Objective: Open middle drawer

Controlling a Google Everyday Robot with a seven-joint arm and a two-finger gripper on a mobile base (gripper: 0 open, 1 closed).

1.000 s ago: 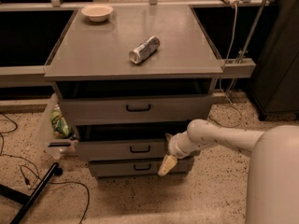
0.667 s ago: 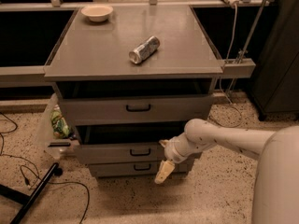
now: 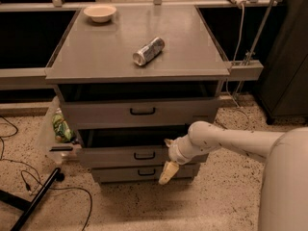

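The grey cabinet has three drawers. The middle drawer (image 3: 115, 156) has a small black bar handle (image 3: 144, 155) at its centre. It stands partly pulled out, with a dark gap above its front. My gripper (image 3: 167, 159) is at the right part of that front panel, just right of the handle, and its cream tip hangs down over the bottom drawer (image 3: 120, 173). The white arm (image 3: 231, 141) reaches in from the lower right. The top drawer (image 3: 96, 113) with the longer handle is also pulled out a little.
A silver can (image 3: 148, 51) lies on the cabinet top (image 3: 96, 57), and a white bowl (image 3: 100, 13) stands at its back left. A bag with green contents (image 3: 60, 126) hangs at the cabinet's left side. Black cables and a stand leg (image 3: 38, 196) lie on the speckled floor at the left.
My gripper has shifted a little left and up along the middle drawer's front. The middle drawer looks slightly further out.
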